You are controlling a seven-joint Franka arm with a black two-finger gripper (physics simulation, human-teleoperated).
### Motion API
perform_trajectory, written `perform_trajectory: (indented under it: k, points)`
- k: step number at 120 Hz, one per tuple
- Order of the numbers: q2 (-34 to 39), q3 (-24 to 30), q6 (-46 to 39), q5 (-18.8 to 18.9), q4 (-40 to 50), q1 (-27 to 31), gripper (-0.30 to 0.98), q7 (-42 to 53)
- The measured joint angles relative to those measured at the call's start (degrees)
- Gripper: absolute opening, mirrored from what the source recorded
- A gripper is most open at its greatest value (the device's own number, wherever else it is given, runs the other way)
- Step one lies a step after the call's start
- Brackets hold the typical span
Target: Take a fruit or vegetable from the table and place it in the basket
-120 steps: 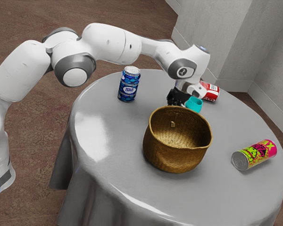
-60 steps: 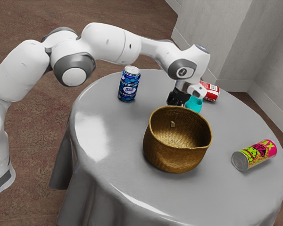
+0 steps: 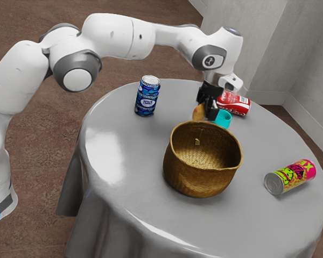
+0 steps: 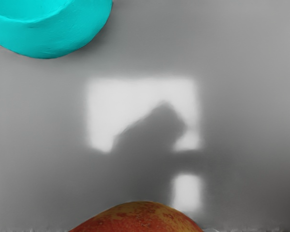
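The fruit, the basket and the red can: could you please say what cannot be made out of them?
Fruit: wrist view, cut off by the lower edge; exterior view, partly covered by the claw.
Basket: exterior view, near wall hides part of its floor.
Red can: exterior view, one end behind the claw.

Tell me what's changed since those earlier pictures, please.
My gripper has moved up, and a red-and-yellow fruit, out of sight before, now shows held in it. That uncovers more of the red can, which hasn't moved. The basket, teal container, blue can and pink-and-yellow can stayed put.
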State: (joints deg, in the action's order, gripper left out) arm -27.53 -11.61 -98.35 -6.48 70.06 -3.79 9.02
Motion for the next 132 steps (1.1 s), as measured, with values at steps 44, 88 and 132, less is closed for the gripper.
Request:
perform_trajectory:
  k: [44,88,132]
  points:
    - [12.54,2.76,9.19,0.75,-4.19,-5.44,0.2,-0.04]
    - [12.43,11.74,7.33,0.34,5.17,-6.91,0.2,-0.36]
    - [10.96,12.24,0.64,0.35,13.98,-6.93,0.2,-0.6]
